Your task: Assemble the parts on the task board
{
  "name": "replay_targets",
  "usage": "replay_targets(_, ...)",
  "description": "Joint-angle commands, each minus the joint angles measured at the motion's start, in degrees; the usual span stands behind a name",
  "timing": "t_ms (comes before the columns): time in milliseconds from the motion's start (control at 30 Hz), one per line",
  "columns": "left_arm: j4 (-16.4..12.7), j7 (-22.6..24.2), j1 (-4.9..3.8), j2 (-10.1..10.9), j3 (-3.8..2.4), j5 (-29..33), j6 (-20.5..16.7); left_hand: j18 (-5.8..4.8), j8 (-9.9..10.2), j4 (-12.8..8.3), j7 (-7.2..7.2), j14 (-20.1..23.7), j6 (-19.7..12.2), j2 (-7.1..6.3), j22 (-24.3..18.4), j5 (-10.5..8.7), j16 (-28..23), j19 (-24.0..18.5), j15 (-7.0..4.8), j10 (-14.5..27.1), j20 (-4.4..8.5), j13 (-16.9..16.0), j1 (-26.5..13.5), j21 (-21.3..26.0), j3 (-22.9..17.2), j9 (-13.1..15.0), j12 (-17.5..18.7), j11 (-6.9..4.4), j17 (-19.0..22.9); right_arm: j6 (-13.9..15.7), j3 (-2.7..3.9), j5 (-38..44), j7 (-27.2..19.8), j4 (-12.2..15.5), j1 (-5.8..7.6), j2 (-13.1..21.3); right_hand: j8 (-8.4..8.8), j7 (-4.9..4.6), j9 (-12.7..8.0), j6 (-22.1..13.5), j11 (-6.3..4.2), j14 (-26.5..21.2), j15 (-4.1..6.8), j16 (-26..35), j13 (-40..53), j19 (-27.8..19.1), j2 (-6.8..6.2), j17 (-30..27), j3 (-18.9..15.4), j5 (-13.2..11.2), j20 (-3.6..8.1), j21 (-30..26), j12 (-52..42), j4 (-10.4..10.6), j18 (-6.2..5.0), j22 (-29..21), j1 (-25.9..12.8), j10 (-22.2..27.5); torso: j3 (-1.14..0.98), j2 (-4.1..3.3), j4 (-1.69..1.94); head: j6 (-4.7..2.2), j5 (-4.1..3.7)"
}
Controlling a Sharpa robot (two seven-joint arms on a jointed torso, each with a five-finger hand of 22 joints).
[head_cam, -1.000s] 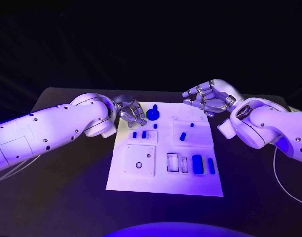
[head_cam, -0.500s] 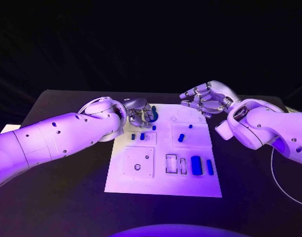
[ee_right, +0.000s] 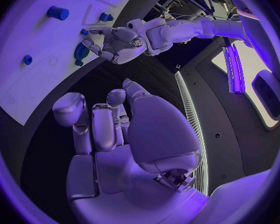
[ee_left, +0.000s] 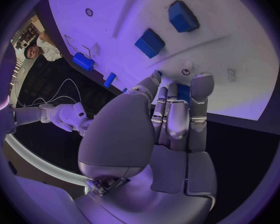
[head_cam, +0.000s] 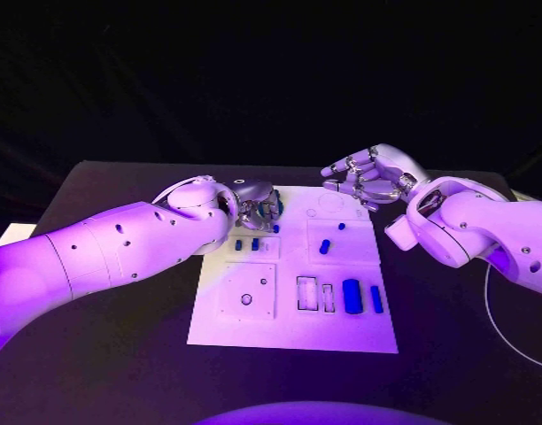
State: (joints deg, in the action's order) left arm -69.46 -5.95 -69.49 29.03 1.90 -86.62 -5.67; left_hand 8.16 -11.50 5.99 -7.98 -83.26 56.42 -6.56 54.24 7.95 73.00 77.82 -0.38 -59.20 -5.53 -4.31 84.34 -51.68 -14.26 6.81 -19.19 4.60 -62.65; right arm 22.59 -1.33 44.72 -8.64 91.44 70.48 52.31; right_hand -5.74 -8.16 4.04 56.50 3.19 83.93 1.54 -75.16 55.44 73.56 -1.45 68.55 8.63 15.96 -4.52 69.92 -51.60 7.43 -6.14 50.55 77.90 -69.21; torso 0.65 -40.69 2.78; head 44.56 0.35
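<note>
White board: the task board [head_cam: 348,329] lies mid-table, long side running away from the robot, with black table [head_cam: 105,354] bare on both sides and at the near edge.
Far-left corner: the left hand [head_cam: 256,205] sits over it, fingers curled close round a blue part [ee_left: 184,92]; from the left wrist view the fingers look to be still closing on it, though the grip is partly hidden.
Far-right edge: the right hand [head_cam: 367,180] hangs just past the board's corner, fingers bent inward and apart, nothing in them.
Loose pieces: two small blue pegs [head_cam: 245,244] just near of the left hand, one slanted blue peg [head_cam: 325,247] mid-board, a thick blue block [head_cam: 352,296] and a thin blue bar [head_cam: 377,299] beside the slots near the front right.
Writing: none I can read on the board.
</note>
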Motion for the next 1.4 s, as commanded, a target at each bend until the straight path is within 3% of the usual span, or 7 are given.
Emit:
replay_targets(33, 0.2, -0.3, 0.06, -0.5, -0.01, -2.0, 1.8, -0.82, 0.5, -0.1, 0.19, -0.7, 0.6, -0.04, 2.6, -0.18, 1.2, 0.9, 0.07, -0.9, 0.08, 0.3, -0.5, -2.7, -0.7, -0.3, 0.5, -0.14, -1.2, -0.7, 0.00, 0.3, -0.4, 0.1, -0.05, -0.1, -0.38, -0.16, -0.1, -0.4, -0.15, 1.7, -0.08, 0.3, -0.1, -0.5, 0.02, 0.0, 0.1, 0.2, 0.02, -0.3, 0.4, 0.2, -1.17, -0.1, -0.7, 0.4, -0.01, 0.06, 0.02, 0.09, -0.11)
replay_targets(467, 0.6, -0.1, 0.19, -1.6, 0.00, -2.1, 3.1, -1.73, 1.0, -0.5, 0.49, -1.5, 2.2, -0.02, 8.0, -0.16, 2.6, 2.6, -0.29, -2.7, 0.38, 0.5, -0.3, -8.4, -2.1, -0.7, 1.3, -0.55, -1.9, -0.9, 0.00, 0.3, -0.4, 0.0, -0.05, -0.2, -0.40, -0.15, -0.1, -0.4, -0.17, 1.8, -0.07, 0.4, 0.0, -0.5, 0.00, 0.0, 0.2, 0.3, 0.03, -0.4, 0.3, 0.1, -1.16, 0.0, -0.6, 0.3, -0.01, 0.02, 0.07, 0.17, -0.31)
replay_targets(1233, 0.9, 0.1, 0.48, -2.4, 0.00, -2.3, 4.2, -2.26, 1.3, -1.8, 0.86, -1.9, 4.2, 0.38, 11.5, -0.31, 3.1, 3.3, -0.79, -5.4, 0.74, 0.4, 0.2, -11.8, -4.4, -0.9, 2.1, -1.09, -1.6, -0.9, 0.00, 0.3, -0.4, -0.1, -0.05, -0.4, -0.43, -0.14, -0.1, -0.4, -0.18, 1.8, -0.06, 0.3, 0.0, -0.4, 0.09, 0.0, 0.3, 0.4, 0.04, -0.3, 0.2, 0.1, -1.15, 0.0, -0.6, 0.3, 0.00, 0.02, 0.04, 0.40, -0.39)
replay_targets(1400, 1.4, 0.1, 0.55, -2.4, -0.01, -2.3, 3.8, -2.38, 1.0, -3.5, 0.95, -2.0, 6.0, 1.16, 12.7, -0.97, 3.2, 3.4, -1.17, -7.4, 1.06, 0.1, 1.6, -12.9, -6.6, -0.8, 2.3, -1.49, -1.3, -0.9, 0.00, 0.3, -0.3, 0.0, -0.05, -0.4, -0.43, -0.14, -0.1, -0.4, -0.18, 1.8, -0.06, 0.3, 0.0, -0.4, 0.09, 0.0, 0.3, 0.4, 0.04, -0.3, 0.2, 0.1, -1.15, 0.0, -0.6, 0.3, -0.02, 0.04, 0.05, 0.44, -0.46)
